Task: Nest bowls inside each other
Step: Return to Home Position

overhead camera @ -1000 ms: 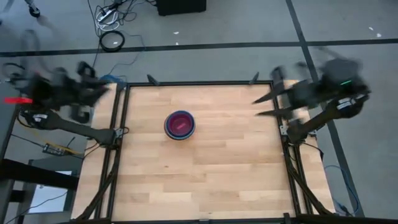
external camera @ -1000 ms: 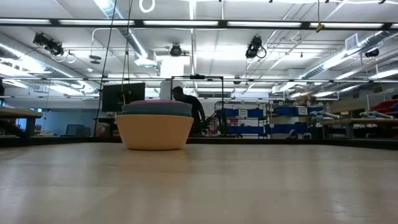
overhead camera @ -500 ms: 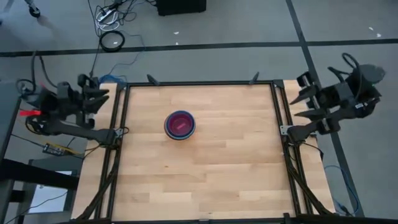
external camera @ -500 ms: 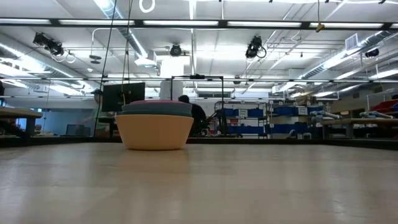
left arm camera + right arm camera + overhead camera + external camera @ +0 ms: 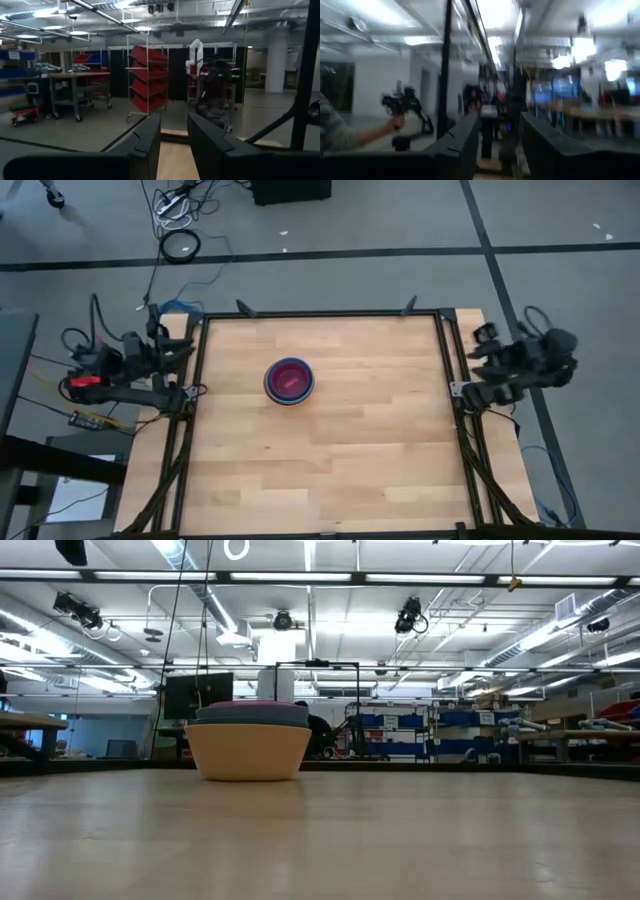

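Observation:
The bowls stand nested in one stack on the wooden table, left of its middle. From above, a pink-red bowl sits innermost inside purple and blue rims. In the low view the stack rests on the base of its tan outermost bowl. My left gripper is folded back beyond the table's left edge, open and holding nothing; its fingers point across the table. My right gripper is drawn back beyond the right edge, also open and holding nothing; its fingers point into the room.
A black frame runs around the table. Cables lie on the floor behind it. In the right wrist view a person's sleeve and hand show off to one side, holding a dark device.
Both arms have sunk and folded back. My right gripper has drawn off the table's right edge and tipped up toward level. My left gripper has come down beside the left edge. The stack of bowls has kept still.

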